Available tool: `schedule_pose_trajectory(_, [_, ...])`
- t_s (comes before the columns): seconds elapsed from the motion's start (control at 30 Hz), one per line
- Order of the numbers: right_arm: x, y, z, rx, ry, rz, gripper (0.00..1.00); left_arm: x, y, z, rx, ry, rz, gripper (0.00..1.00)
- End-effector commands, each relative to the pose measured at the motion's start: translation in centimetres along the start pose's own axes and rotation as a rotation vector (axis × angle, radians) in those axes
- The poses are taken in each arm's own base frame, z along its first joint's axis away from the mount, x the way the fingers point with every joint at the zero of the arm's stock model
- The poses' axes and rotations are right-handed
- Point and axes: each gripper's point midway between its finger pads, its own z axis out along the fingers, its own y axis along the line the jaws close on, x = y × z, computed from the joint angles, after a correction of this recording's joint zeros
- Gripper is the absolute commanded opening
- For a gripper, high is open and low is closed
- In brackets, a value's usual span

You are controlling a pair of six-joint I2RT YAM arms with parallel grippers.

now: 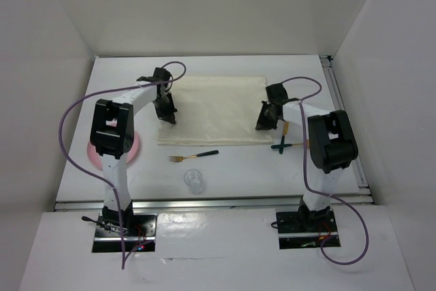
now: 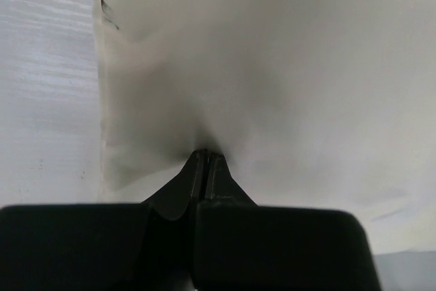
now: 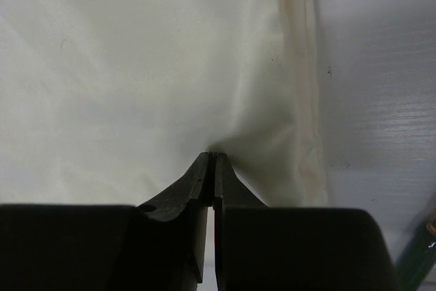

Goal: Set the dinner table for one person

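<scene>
The white dinner table [image 1: 245,172] carries a cream cloth mat [image 1: 211,110] at its middle. My left gripper [image 1: 165,115] is down on the mat's left edge. In the left wrist view its jaws [image 2: 206,154] are shut, pinching a pucker of the cloth mat [image 2: 272,66]. At the mat's right edge, my right gripper [image 1: 266,123] is also down. The right wrist view shows it [image 3: 212,155] shut on a fold of the cloth mat [image 3: 136,66] close to the hem.
A pink plate [image 1: 134,149] lies at the left, partly under the left arm. A green-handled fork [image 1: 194,156] and a clear glass [image 1: 194,180] sit in front of the mat. Two more green-handled utensils lie crossed by the right arm. Aluminium rails [image 1: 344,114] edge the table.
</scene>
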Motion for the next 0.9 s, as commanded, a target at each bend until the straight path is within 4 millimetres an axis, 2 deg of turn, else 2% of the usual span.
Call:
schedule_pose_trajectory(0.0, [0.1, 0.6, -0.9, 0.018, 0.007, -0.027, 0.03, -0.4, 0.3, -1.1, -0.032, -0.005, 0.009, 0.00])
schedule_pose_trajectory(0.03, [-0.8, 1.4, -1.6, -0.004, -0.011, -0.029, 0.05, -1.1, 0.2, -2.6, -0.033, -0.040, 0.011, 0.00])
schedule_pose_trajectory(0.07, [-1.1, 2.4, -2.2, -0.032, -0.022, -0.054, 0.12, -1.3, 0.3, -3.5, -0.045, -0.058, 0.012, 0.03])
schedule_pose_trajectory(0.13, [-2.8, 3.9, -3.8, -0.083, -0.077, -0.077, 0.20, -1.4, 0.9, -5.5, -0.075, -0.086, 0.011, 0.20])
schedule_pose_trajectory(0.17, [-3.1, 4.2, -4.0, -0.096, -0.081, -0.089, 0.22, -1.8, 0.7, -7.5, -0.060, -0.133, 0.021, 0.30])
schedule_pose_trajectory(0.23, [-4.6, 5.7, -5.6, -0.140, -0.126, -0.096, 0.31, -1.7, 1.8, -9.3, -0.065, -0.159, 0.000, 0.39])
schedule_pose_trajectory(0.27, [-4.9, 5.9, -5.8, -0.144, -0.134, -0.106, 0.37, -1.9, 2.3, -10.3, -0.067, -0.183, -0.010, 0.44])
schedule_pose_trajectory(0.3, [-4.9, 6.3, -6.3, -0.165, -0.136, -0.109, 0.41, -2.3, 2.5, -12.3, -0.048, -0.230, -0.021, 0.47])
schedule_pose_trajectory(0.33, [-5.5, 6.7, -7.0, -0.177, -0.157, -0.112, 0.51, -2.5, 3.8, -12.9, -0.067, -0.247, -0.057, 0.50])
schedule_pose_trajectory(0.37, [-5.0, 7.3, -7.0, -0.197, -0.144, -0.122, 0.53, -2.7, 5.2, -13.7, -0.113, -0.276, -0.075, 0.53])
schedule_pose_trajectory(0.4, [-5.4, 7.9, -7.7, -0.218, -0.155, -0.126, 0.57, -2.9, 6.2, -14.4, -0.143, -0.296, -0.104, 0.56])
schedule_pose_trajectory(0.43, [-5.3, 8.4, -8.2, -0.230, -0.163, -0.135, 0.60, -3.2, 8.0, -14.7, -0.186, -0.314, -0.143, 0.62])
schedule_pose_trajectory(0.47, [-5.2, 8.5, -8.3, -0.239, -0.158, -0.136, 0.64, -3.0, 9.5, -14.8, -0.245, -0.328, -0.158, 0.66])
schedule_pose_trajectory(0.5, [-4.8, 9.3, -8.7, -0.261, -0.152, -0.140, 0.64, -2.6, 10.4, -14.7, -0.274, -0.311, -0.168, 0.70])
schedule_pose_trajectory(0.53, [-4.8, 9.3, -8.7, -0.261, -0.152, -0.140, 0.68, -2.7, 11.2, -14.3, -0.298, -0.306, -0.179, 0.75])
schedule_pose_trajectory(0.57, [-4.4, 9.7, -8.7, -0.274, -0.142, -0.149, 0.72, -1.4, 12.1, -12.9, -0.338, -0.253, -0.176, 0.80])
schedule_pose_trajectory(0.63, [-4.1, 10.0, -8.8, -0.279, -0.138, -0.156, 0.74, -0.1, 13.2, -10.9, -0.364, -0.205, -0.213, 0.82])
schedule_pose_trajectory(0.67, [-4.0, 10.1, -8.8, -0.286, -0.133, -0.157, 0.76, -0.4, 13.1, -10.8, -0.357, -0.219, -0.224, 0.82])
schedule_pose_trajectory(0.7, [-4.0, 10.7, -9.0, -0.295, -0.137, -0.165, 0.77, 0.8, 13.5, -9.6, -0.372, -0.188, -0.253, 0.82])
schedule_pose_trajectory(0.77, [-3.9, 10.5, -9.0, -0.290, -0.130, -0.173, 0.79, 1.7, 14.4, -8.3, -0.389, -0.162, -0.270, 0.80])
schedule_pose_trajectory(0.87, [-4.1, 10.5, -9.1, -0.282, -0.136, -0.172, 0.82, 2.1, 15.0, -6.9, -0.404, -0.139, -0.299, 0.76])
